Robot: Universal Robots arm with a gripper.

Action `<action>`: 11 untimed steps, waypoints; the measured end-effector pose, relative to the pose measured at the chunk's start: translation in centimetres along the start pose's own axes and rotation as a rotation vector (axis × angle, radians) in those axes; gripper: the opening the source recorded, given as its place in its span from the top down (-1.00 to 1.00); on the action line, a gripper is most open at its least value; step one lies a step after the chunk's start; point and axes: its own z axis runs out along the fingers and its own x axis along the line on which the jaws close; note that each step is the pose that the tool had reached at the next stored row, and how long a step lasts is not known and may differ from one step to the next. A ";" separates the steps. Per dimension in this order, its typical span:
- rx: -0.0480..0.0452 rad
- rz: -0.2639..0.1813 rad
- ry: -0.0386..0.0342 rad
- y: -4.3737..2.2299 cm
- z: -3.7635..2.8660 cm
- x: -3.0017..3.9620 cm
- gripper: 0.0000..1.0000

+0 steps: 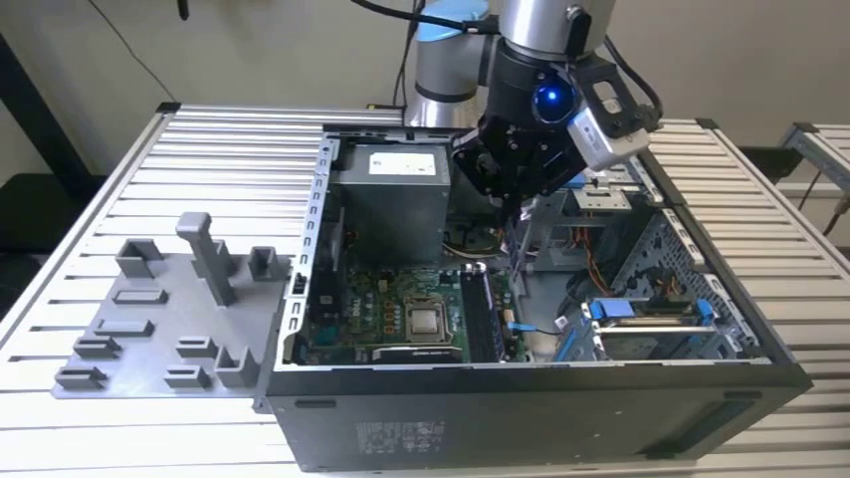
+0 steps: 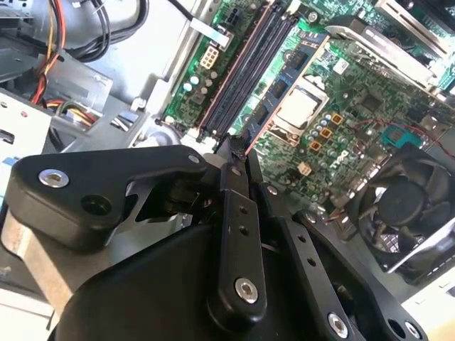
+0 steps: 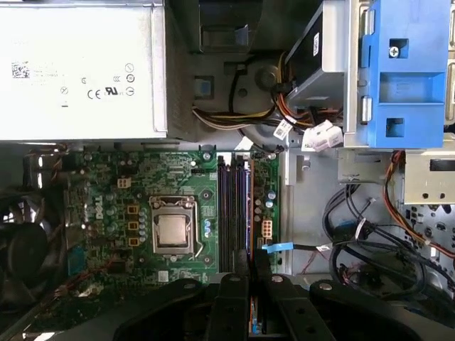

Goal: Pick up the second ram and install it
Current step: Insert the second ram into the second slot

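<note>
black gripper [image 1: 512, 194] hangs in the open top of the computer case [image 1: 531, 428], above the middle of its floor. its fingers [image 3: 233, 302] are drawn close together, pinching a thin strip that reads as the top edge of the second ram [image 3: 252, 321]. orange and blue show on that edge in the first wrist view. the lower part of the board is hidden behind the fingers, so i can't tell if it touches anything.

edges / room: in the first wrist view the tip lines up with the end of the memory slots [image 3: 233, 206] farthest from the power supply [image 3: 78, 71]. the slots are long dark channels, side by side on the motherboard [image 3: 106, 192]. can't tell whether any of them holds a stick. the cpu socket [image 3: 173, 231] sits low and flat on one side of the slots. on the other side is a bare grey strip of case floor, then loose cables [image 3: 370, 241]. tall parts stand off from the slots: the power supply against a case wall, the blue drive bracket [image 3: 402, 71] in the corner beside it, and the fan [image 2: 405, 206] beyond the socket. the air straight above the slots is open.

containers: the case holds the motherboard, power supply, bracket, fan and cables. the grey tray [image 1: 139, 354] lies outside the case, just beside its wall at the exterior view's left, on the slatted metal table [image 1: 159, 159]. it carries moulded blocks and posts.
</note>
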 end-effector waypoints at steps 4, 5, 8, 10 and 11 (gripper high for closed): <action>0.0001 0.000 0.0000 0.10 0.31 0.01 0.72; -0.0001 0.000 -0.0001 0.12 0.40 0.01 0.72; 0.0000 0.000 0.0000 0.23 0.67 0.02 0.72; 0.0001 0.000 0.0000 0.28 0.85 0.03 0.72; 0.0001 0.000 0.0000 0.32 0.94 0.03 0.72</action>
